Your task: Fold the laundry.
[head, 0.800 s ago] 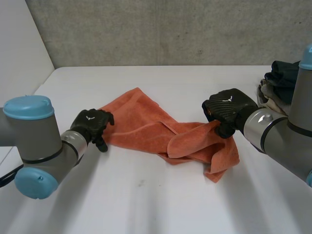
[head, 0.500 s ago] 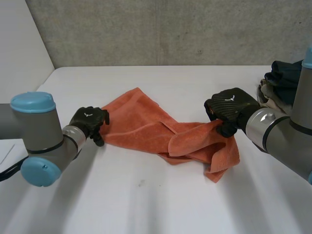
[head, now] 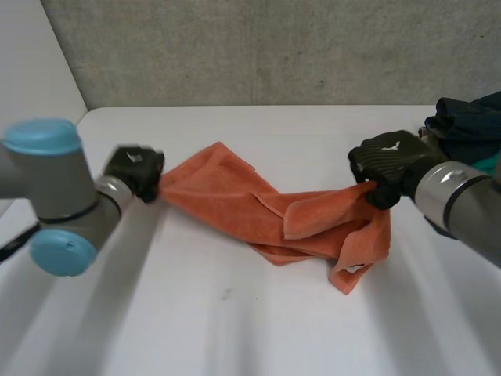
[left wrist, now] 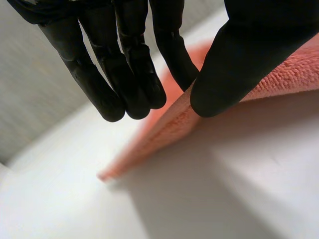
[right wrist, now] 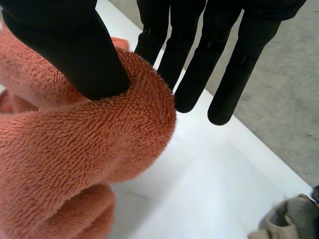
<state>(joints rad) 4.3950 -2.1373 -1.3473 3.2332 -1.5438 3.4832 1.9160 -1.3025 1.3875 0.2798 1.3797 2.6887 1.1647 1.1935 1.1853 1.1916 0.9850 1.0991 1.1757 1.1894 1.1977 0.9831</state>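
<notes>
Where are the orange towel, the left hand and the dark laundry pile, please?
orange towel (head: 235,200): head view, its flat middle stretch.
left hand (head: 135,167): head view, back of the hand.
dark laundry pile (head: 470,127): head view, the topmost dark cloth.

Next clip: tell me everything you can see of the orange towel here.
The orange towel is terry cloth with a fluffy looped pile, crumpled and partly doubled over itself, not neatly folded. It stretches across the white table between both hands. The left robot hand pinches one end's edge between thumb and fingers, holding it off the table. The right robot hand pinches a bunched fold at the other end, with a loose flap hanging below it.
</notes>
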